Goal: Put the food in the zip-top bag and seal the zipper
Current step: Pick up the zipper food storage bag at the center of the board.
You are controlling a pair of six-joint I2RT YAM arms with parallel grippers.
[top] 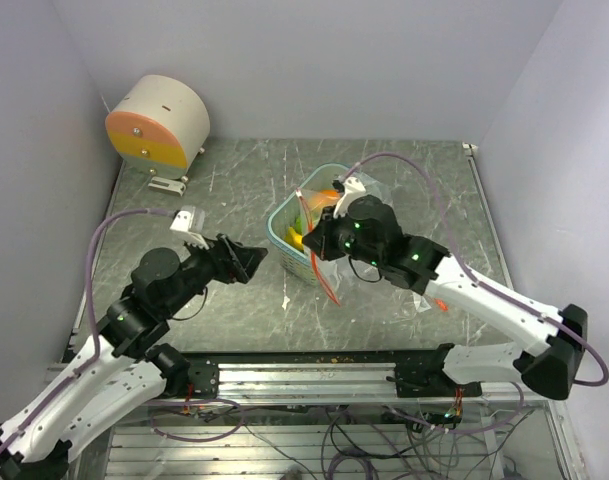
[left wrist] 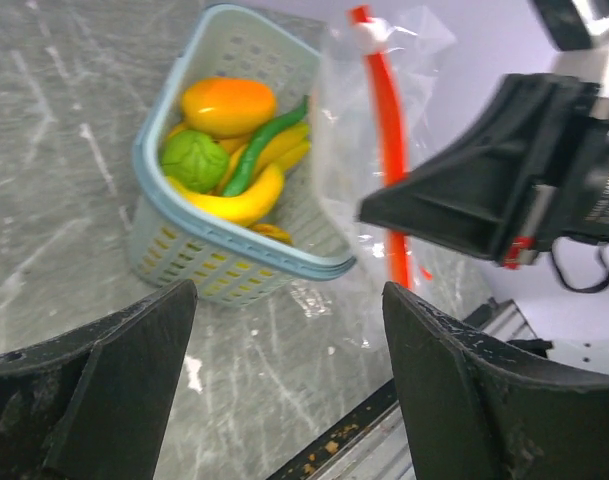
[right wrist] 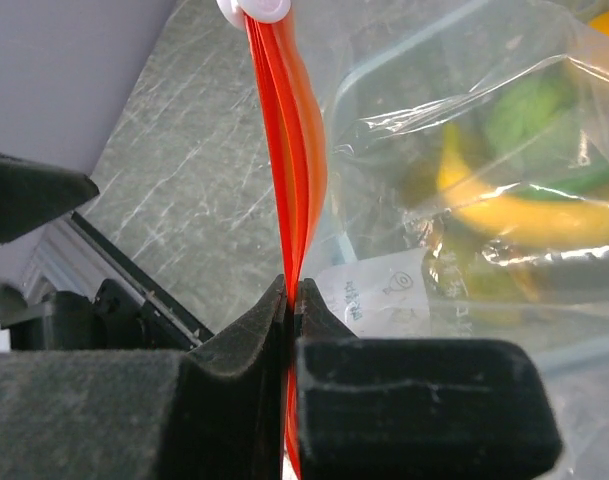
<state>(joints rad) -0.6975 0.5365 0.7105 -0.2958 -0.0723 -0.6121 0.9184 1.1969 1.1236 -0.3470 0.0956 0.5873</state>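
The food lies in a pale teal basket point(left wrist: 239, 275): mango point(left wrist: 229, 105), round green fruit point(left wrist: 194, 160), thin green pepper point(left wrist: 264, 150), banana point(left wrist: 229, 205) and a small orange piece point(left wrist: 272, 232). The clear zip-top bag point(left wrist: 349, 150) hangs upright against the basket's right side. My right gripper point(right wrist: 292, 285) is shut on its red-orange zipper point(right wrist: 289, 150), below the pale slider point(right wrist: 254, 8). The banana point(right wrist: 524, 215) shows through the bag point(right wrist: 464, 90). My left gripper point(left wrist: 289, 290) is open and empty, just left of the basket point(top: 284, 228) in the top view.
A round cream and orange drum point(top: 159, 122) stands at the back left. A small white bracket point(top: 187, 220) lies by the left arm. A metal rail point(top: 324, 370) runs along the near edge. Walls close in on both sides.
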